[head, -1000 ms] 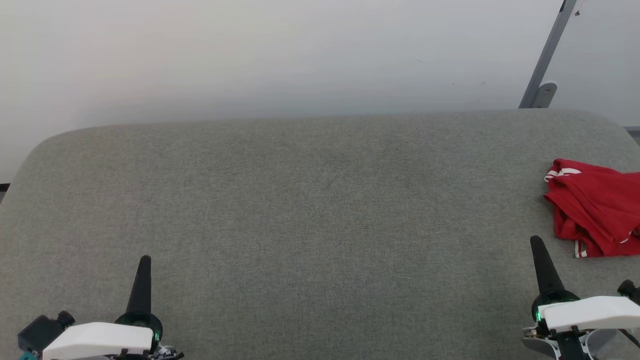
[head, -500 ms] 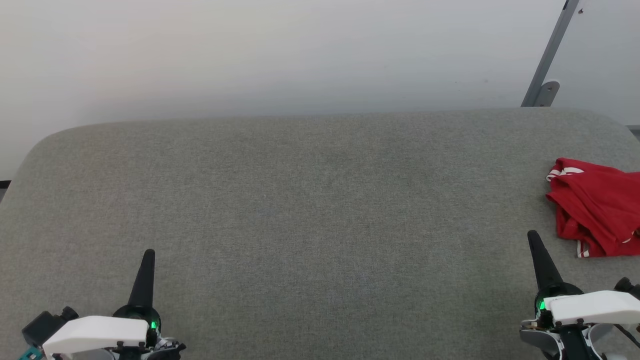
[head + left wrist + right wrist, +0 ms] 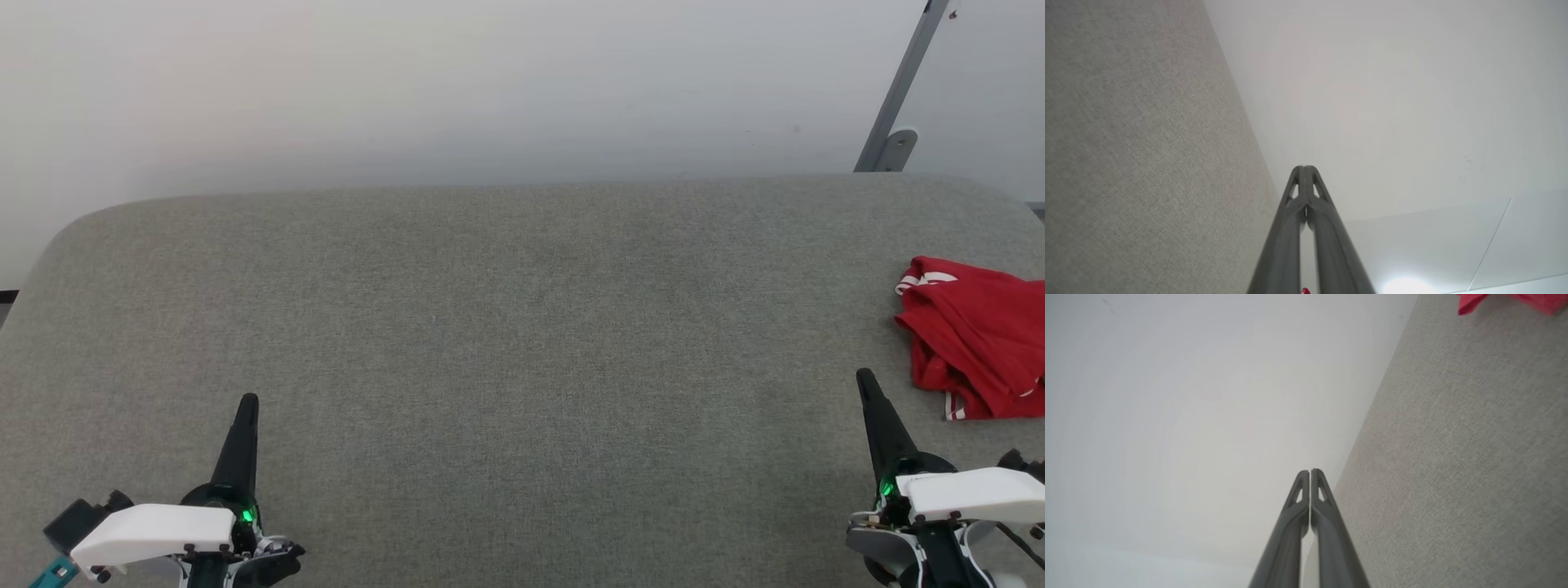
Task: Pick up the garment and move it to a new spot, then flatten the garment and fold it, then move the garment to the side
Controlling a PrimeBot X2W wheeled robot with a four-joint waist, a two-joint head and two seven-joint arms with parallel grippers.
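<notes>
Nearest the robot, the left claw sits at the lower left of the head view. It is clenched and holds nothing: in its wrist view the two fingers meet at the tips. The right claw sits at the lower right in the same state, fingers pressed together and empty. Both point away from the robot over the grey fabric-covered desk.

The garment lies crumpled on the right side of the desk, partly cut off by the edge of the head view. It is ahead of the right claw and to that claw's right, near it but not touching. A white striped sleeve end shows at the far left corner of the heap. The long axis cannot be determined while the cloth is bunched.

Judgement: the right arm is much the nearer and suits the pick-up. The left claw is well apart, across the desk.

Beyond the desk stand a pale wall and a slanted metal strut.
</notes>
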